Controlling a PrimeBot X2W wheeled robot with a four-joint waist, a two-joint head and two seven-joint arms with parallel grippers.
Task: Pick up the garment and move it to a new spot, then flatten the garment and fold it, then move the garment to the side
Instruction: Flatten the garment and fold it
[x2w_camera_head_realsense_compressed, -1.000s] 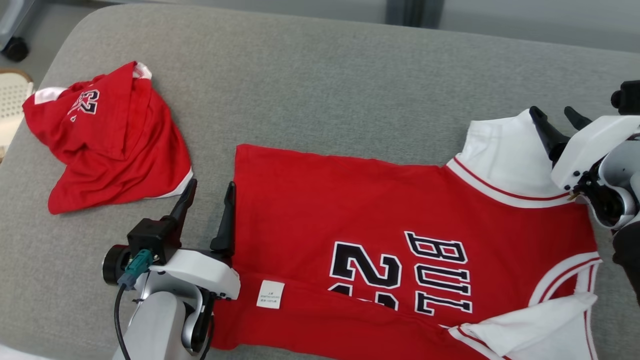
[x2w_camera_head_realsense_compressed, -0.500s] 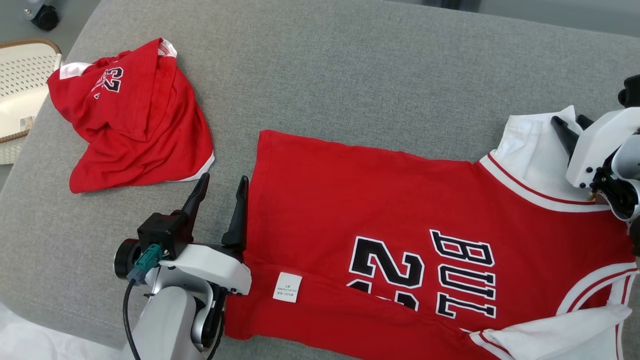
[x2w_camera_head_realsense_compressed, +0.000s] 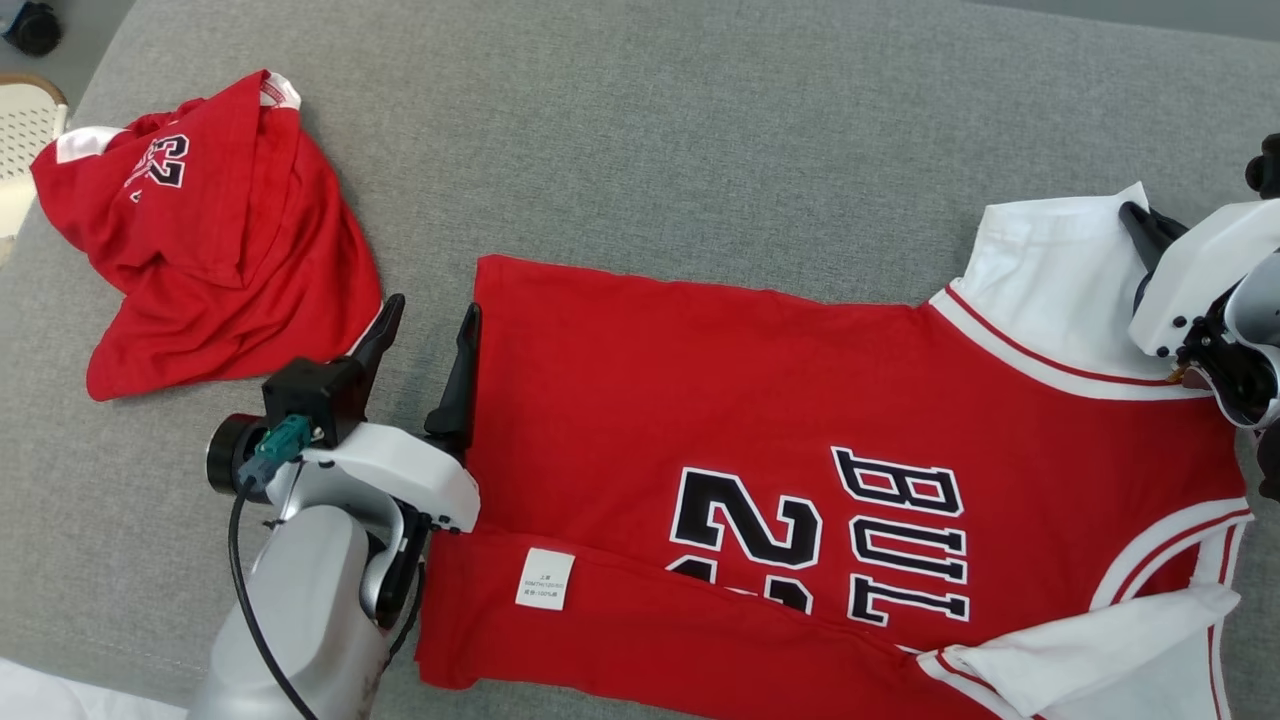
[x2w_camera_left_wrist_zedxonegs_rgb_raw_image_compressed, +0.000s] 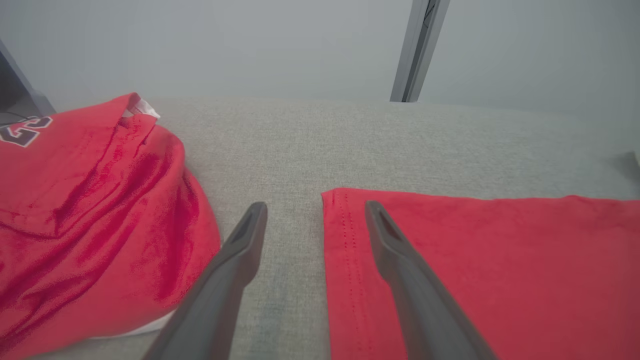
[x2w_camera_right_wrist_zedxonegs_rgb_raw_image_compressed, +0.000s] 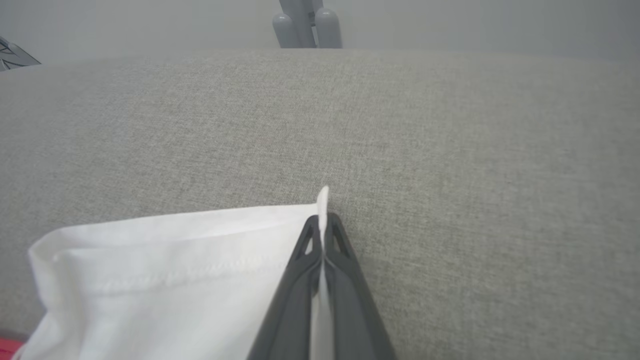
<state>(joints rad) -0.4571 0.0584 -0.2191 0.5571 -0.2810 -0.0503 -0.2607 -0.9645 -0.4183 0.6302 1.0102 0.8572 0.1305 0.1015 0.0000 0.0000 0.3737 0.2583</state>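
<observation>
Right end effector (x2w_camera_head_realsense_compressed: 1138, 214) (x2w_camera_right_wrist_zedxonegs_rgb_raw_image_compressed: 323, 220): fully closed, its two dark fingers pressed together on a thin fold of white cloth at the far corner of the upper white sleeve (x2w_camera_head_realsense_compressed: 1050, 270) (x2w_camera_right_wrist_zedxonegs_rgb_raw_image_compressed: 175, 250) of the red jersey (x2w_camera_head_realsense_compressed: 700, 400) (x2w_camera_left_wrist_zedxonegs_rgb_raw_image_compressed: 475, 260). In the right wrist view the pinched edge stood up between the fingertips and passed down between the fingers.

Left end effector (x2w_camera_head_realsense_compressed: 432, 308) (x2w_camera_left_wrist_zedxonegs_rgb_raw_image_compressed: 315, 207): wide open and holding nothing. One finger lay over bare grey cloth of the bench (x2w_camera_head_realsense_compressed: 650, 130) (x2w_camera_left_wrist_zedxonegs_rgb_raw_image_compressed: 350, 140) (x2w_camera_right_wrist_zedxonegs_rgb_raw_image_compressed: 450, 150); the other lay over the jersey just inside its stitched hem. Whether either finger touched the surface below could not be told.

Count: two end effectors; two red garments; two white sleeves on the jersey, one at the upper right and one folded at the lower right; one white label (x2w_camera_head_realsense_compressed: 545, 578) near the jersey's near edge.

The jersey lay spread flat across the middle and right of the bench, hem toward the left, with black lettering "BUL" and a "2" showing. The second red garment (x2w_camera_head_realsense_compressed: 220, 260) (x2w_camera_left_wrist_zedxonegs_rgb_raw_image_compressed: 90, 200) lay crumpled at the far left, apart from the jersey.

Pose: the pale left forearm (x2w_camera_head_realsense_compressed: 300, 610) rose from the lower left of the head view, fingers pointing away from the robot into the gap between the two garments. The right wrist (x2w_camera_head_realsense_compressed: 1200, 280) came in from the right edge, fingers angled up and leftward onto the sleeve corner.
</observation>
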